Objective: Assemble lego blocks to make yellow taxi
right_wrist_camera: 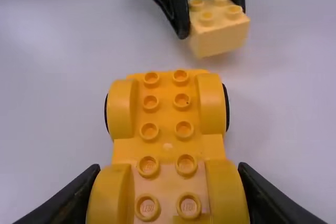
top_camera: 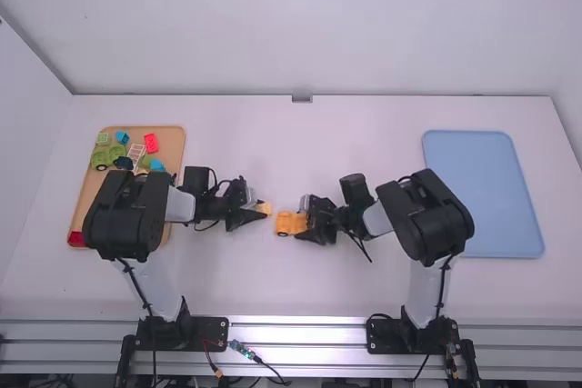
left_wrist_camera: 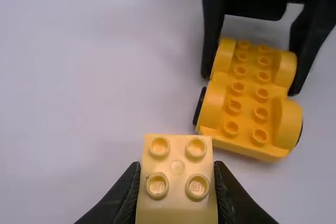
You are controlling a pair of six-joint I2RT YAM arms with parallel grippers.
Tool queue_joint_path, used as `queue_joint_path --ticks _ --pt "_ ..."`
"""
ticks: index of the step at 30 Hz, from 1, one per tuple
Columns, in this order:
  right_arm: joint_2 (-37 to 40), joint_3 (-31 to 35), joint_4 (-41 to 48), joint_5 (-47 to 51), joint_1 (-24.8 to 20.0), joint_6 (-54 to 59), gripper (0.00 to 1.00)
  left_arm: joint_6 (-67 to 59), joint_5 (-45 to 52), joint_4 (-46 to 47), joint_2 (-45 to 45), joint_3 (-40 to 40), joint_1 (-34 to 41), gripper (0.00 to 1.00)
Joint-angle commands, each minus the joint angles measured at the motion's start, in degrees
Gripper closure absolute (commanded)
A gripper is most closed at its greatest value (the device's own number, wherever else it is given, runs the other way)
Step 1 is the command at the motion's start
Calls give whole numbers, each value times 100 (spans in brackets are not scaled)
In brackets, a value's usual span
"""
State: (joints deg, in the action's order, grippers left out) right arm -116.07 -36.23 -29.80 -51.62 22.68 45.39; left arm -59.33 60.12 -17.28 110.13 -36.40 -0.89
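On our white table [top_camera: 273, 288], we judge that we are about to join parts. We have our right black two-finger gripper [right_wrist_camera: 169, 167] closed on the sides of the long, round-studded yellow plastic chassis [right_wrist_camera: 167, 142], smoothly arched over its wheels. Our left black two-finger gripper [left_wrist_camera: 177, 166] pinches the paler yellow, four-studded plastic block [left_wrist_camera: 177, 182], near the chassis but apart. Next we should align it above and press squarely.

The car [right_wrist_camera: 168, 145] looks like smooth plastic with a soft gloss; the block [left_wrist_camera: 177, 153] is smooth plastic, slightly shiny. The table [top_camera: 300, 152] appears smooth and matt, as does the right tray [top_camera: 482, 193]. The near rail [top_camera: 296, 334] looks like metal, smooth and glossy.
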Motion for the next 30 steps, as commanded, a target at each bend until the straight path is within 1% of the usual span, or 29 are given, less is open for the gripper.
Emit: queue_joint_path --ticks 1,2,3,5,8,12,13,15,19,24,30 --pt "-89 -195 507 186 -107 662 49 22 302 151 -102 -61 59 98" --pt "-89 -225 581 188 -114 726 50 3 310 190 -115 -63 61 98" --pt "-89 -348 896 184 -160 885 51 -190 374 376 -170 -70 101 98" --pt "-89 -511 1250 74 -232 1080 52 -496 389 691 -301 -59 179 98" --pt "-89 -627 1554 -136 -297 1373 53 -568 162 951 -563 -28 302 98" --pt "-89 -667 1725 -118 -308 1510 53 -375 -153 922 -1062 105 501 98" --pt "-89 -645 1694 -116 -321 1512 53 -417 -286 929 -1317 181 621 98" --pt "-89 -603 1628 -151 -308 1510 53 -375 -400 804 -1470 254 767 98" --pt "-89 -601 1690 -131 -315 1512 53 -107 -518 531 -1405 310 1005 98" --pt "-89 -603 1661 -133 -313 1486 54 -72 -518 -31 -1020 306 1274 98" --pt "-89 -603 1670 -105 -315 1416 56 232 -557 -361 -788 306 1412 98"
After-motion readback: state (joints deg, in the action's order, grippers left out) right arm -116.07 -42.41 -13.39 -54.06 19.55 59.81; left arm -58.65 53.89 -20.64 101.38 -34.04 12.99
